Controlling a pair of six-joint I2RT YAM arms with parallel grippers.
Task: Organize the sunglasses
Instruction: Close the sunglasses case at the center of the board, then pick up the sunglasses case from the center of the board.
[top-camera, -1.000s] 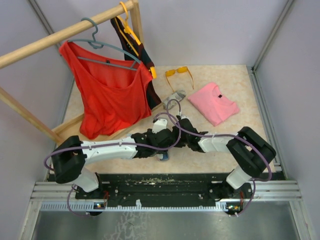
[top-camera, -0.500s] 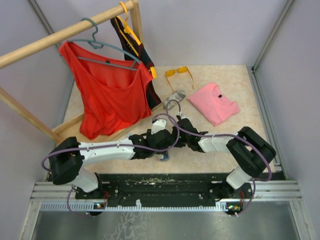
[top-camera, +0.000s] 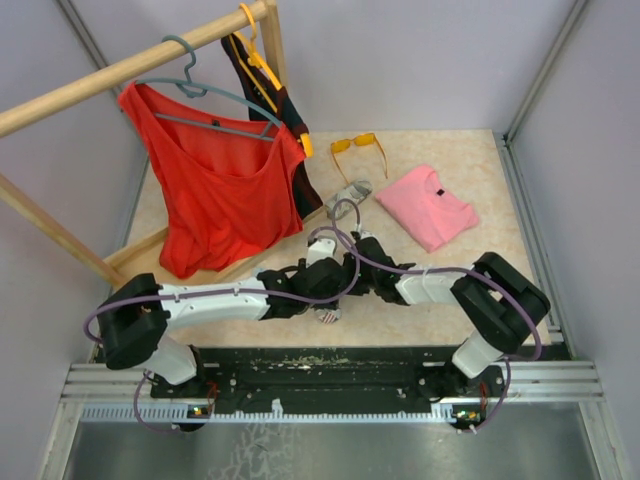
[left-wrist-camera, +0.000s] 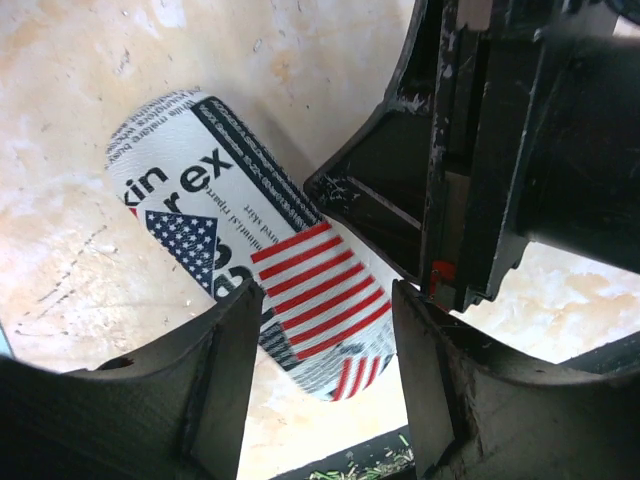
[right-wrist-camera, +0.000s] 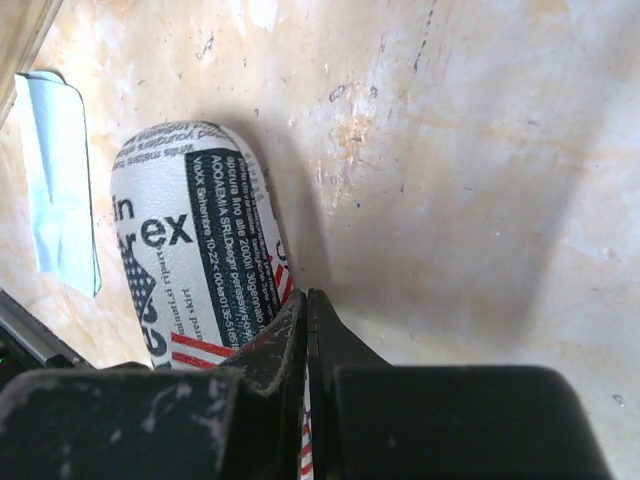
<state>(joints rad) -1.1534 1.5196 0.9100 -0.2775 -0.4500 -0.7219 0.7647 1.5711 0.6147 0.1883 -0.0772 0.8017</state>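
The sunglasses with orange-yellow lenses (top-camera: 357, 146) lie open at the back of the table, far from both grippers. A white oblong glasses case with newsprint and a flag pattern (left-wrist-camera: 250, 265) (right-wrist-camera: 175, 250) lies flat near the front edge (top-camera: 328, 313). My left gripper (left-wrist-camera: 322, 300) (top-camera: 322, 292) is low over the case's near end. It is open, one finger on each side with a gap on the right. My right gripper (right-wrist-camera: 306, 305) (top-camera: 350, 283) is shut on nothing, its tips against the case's long side.
A light-blue cloth (right-wrist-camera: 60, 180) lies beside the case. A small grey patterned object (top-camera: 352, 191) sits mid-table; what it is I cannot tell. A folded pink shirt (top-camera: 430, 206) is at the right. The wooden rack (top-camera: 130, 62) holds a red top (top-camera: 215, 190) on the left.
The left arm has shifted slightly. The patterned case now shows just below the grippers in the top view, where a bit of light blue showed before. The right gripper stays shut.
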